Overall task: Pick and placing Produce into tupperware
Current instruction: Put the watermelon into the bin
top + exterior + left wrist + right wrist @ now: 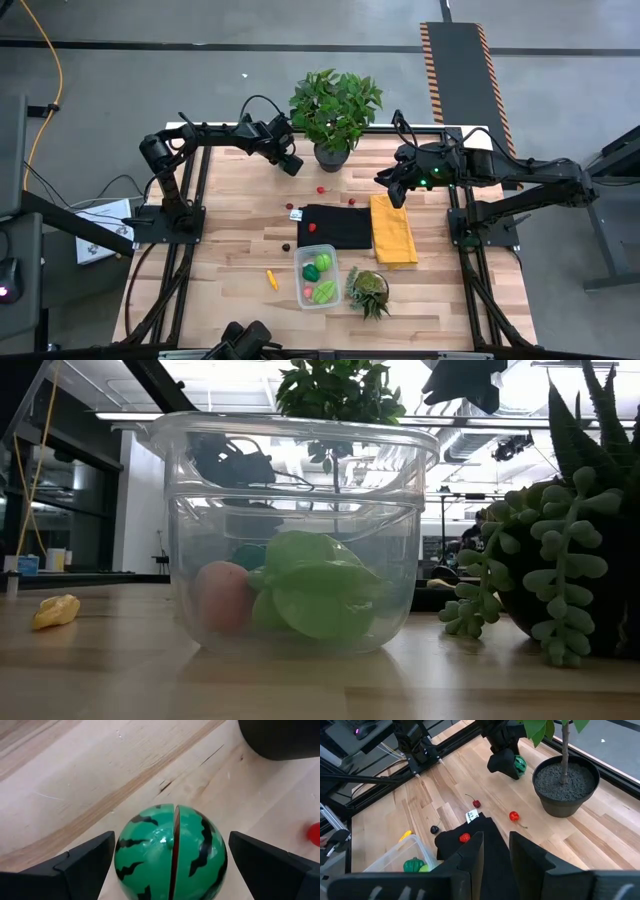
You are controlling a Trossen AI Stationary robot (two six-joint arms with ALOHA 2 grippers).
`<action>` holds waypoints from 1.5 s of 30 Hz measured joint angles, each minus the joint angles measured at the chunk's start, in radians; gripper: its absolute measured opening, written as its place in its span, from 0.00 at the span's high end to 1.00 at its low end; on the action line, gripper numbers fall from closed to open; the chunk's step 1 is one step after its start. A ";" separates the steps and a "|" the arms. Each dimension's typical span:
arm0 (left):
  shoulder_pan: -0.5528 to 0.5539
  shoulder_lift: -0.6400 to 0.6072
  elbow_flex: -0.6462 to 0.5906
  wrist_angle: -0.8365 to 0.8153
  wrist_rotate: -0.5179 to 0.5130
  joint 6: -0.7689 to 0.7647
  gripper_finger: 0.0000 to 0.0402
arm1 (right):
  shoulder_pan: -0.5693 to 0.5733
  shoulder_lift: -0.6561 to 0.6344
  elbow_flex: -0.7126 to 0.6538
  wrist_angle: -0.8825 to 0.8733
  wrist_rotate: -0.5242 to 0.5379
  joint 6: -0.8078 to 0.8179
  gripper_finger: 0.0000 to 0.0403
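A toy watermelon (pixel 172 852) rests on the wooden table beside the plant pot (pixel 565 785). My left gripper (pixel 291 164) stands over it, open and pointing steeply down. One finger (pixel 85 865) stands on each side of the ball, with bare table showing between finger and melon. The clear tupperware (pixel 316 277) near the front edge holds green pieces (pixel 315 590) and a pinkish one (pixel 222 598). My right gripper (pixel 393 186) hovers high over the yellow cloth (pixel 393 232), its fingers (pixel 470 855) a narrow gap apart with nothing between them.
Loose produce lies about: three red pieces (pixel 476 803) (pixel 514 816), a dark berry (pixel 434 829), a red piece (pixel 464 838) on the black cloth (pixel 335 226), a yellow stick (pixel 271 279). A large potted plant (pixel 335 110) stands at the back, a succulent (pixel 368 290) beside the tupperware.
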 joint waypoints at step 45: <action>0.000 -0.001 0.001 -0.079 0.037 0.034 0.30 | 0.000 0.000 0.000 -0.001 0.000 -0.004 0.79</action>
